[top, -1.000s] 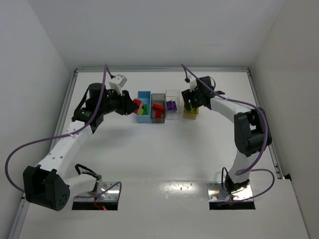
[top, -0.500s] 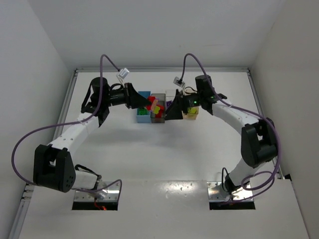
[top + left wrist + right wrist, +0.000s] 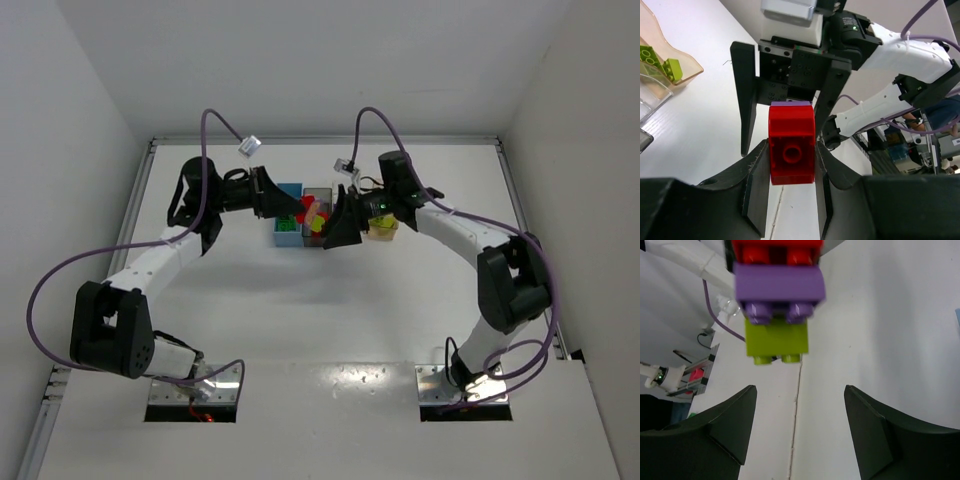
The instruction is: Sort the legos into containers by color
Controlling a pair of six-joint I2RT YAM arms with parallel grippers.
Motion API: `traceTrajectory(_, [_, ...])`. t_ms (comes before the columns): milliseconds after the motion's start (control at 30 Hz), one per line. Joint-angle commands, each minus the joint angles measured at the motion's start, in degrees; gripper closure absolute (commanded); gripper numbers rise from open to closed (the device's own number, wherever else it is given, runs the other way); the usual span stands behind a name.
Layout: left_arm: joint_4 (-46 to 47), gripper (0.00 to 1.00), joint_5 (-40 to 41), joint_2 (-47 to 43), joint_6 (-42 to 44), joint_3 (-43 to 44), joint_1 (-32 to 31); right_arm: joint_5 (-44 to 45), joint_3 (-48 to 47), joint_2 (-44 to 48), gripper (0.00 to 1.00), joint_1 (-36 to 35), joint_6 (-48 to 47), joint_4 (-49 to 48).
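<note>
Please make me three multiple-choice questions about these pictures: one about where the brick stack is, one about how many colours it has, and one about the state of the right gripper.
1. Where is the brick stack?
A. lying on the table
B. between the fingers of the left gripper
C. inside the blue bin

2. How many colours does the brick stack show?
A. one
B. two
C. three

3. How does the right gripper stand?
A. open
B. shut on the brick stack
C. shut on nothing

Answers:
1 B: in the left wrist view its fingers clamp the red end of the stack.
2 C: red, purple and lime bricks show in the right wrist view.
3 A: its fingers stand wide apart, and the stack is ahead of them, not between them.
</note>
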State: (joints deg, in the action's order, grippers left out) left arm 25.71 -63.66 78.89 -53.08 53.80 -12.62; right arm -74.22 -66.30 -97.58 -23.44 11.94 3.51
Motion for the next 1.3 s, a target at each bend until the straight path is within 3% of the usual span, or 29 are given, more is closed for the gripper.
traceTrajectory(0, [3.7, 0.97, -1.4, -0.1, -0.4, -0.5, 0.1, -3.0, -4.2, -0.3, 0.28, -1.0, 0.6, -3.9])
traceTrajectory(267, [2.7, 0.97, -1.4, -0.6, 0.6, -1.0, -0.5, -1.4, -6.3, -0.9, 0.28, -1.5, 10.1, -14.1])
traceTrajectory(333, [2.7, 0.97, -1.4, -0.6, 0.6, -1.0, -0.5, -0.8, -6.3, -1.4, 0.33, -2.0, 10.6, -14.7])
traceTrajectory(600, [1.6, 0.97, -1.4, -0.6, 1.8, -2.0, -1.0, -0.8, -6.3, -1.4, 0.83, -2.0, 11.7, -15.7])
traceTrajectory(700, [0.7, 0.97, -0.9, -1.6, 2.8, -2.0, -0.4, -0.8, -5.3, -0.7, 0.94, -2.0, 11.7, -15.7])
traceTrajectory(833, [-0.4, 0.97, 1.6, -2.3, 4.0, 0.5, 3.5, -0.8, 0.4, 2.9, 0.97, -1.3, 9.7, -14.7])
traceTrajectory(1000, [-0.4, 0.98, 2.2, 0.6, 4.0, 10.0, 9.6, 1.2, 1.9, 5.7, 0.99, 0.6, -14.1, 11.7])
traceTrajectory(1067, [-0.4, 0.98, 3.3, 1.3, 4.6, 12.1, 10.7, 2.2, 1.9, 6.4, 0.99, 1.4, -18.6, 16.7])
traceTrajectory(1167, [-6.6, 0.98, 6.0, 1.4, 9.5, 14.1, 11.3, 11.5, 1.9, 7.5, 0.99, 4.3, -22.4, 20.0])
traceTrajectory(1233, [-13.3, 0.98, 8.7, 0.8, 15.8, 14.1, 11.3, 19.9, 2.6, 8.0, 0.99, 5.1, -20.3, 16.2])
traceTrajectory(1267, [-15.1, 0.98, 10.2, 0.2, 17.6, 13.4, 10.7, 30.5, 3.1, 8.0, 0.99, 5.1, -18.7, 11.8])
